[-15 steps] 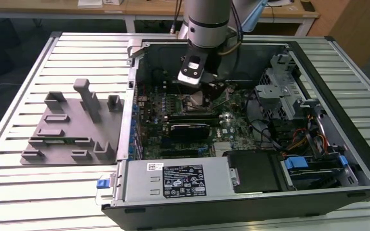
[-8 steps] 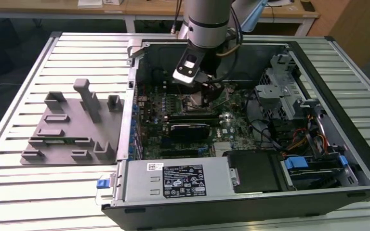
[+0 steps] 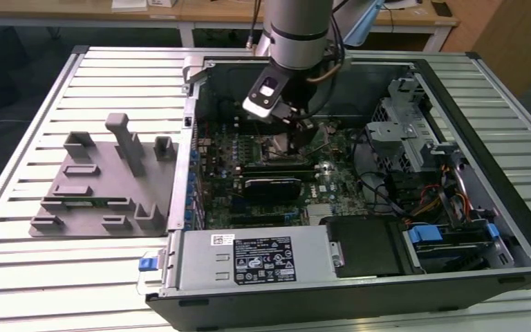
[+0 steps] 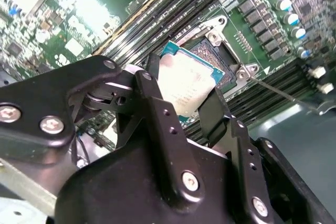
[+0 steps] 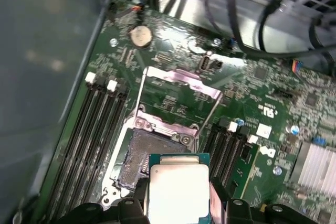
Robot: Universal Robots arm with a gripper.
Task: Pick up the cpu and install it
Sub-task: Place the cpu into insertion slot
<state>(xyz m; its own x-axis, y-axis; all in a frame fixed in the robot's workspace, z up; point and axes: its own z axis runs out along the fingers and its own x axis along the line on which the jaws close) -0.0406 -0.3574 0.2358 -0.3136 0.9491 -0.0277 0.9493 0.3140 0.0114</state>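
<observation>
**Chip gripped over the open socket**

In the exterior view, the gripper point(image 3: 293, 130) reaches down into the open computer case point(image 3: 358, 303), over the motherboard point(image 3: 332, 185). In the second wrist view, its black fingers point(image 4: 157, 109) pinch the cpu point(image 4: 186, 85) by opposite edges, at the socket point(image 4: 216, 62). In the first wrist view, the cpu partly overlaps the uncovered socket, whose metal frame point(image 5: 181, 77) stands raised.
</observation>
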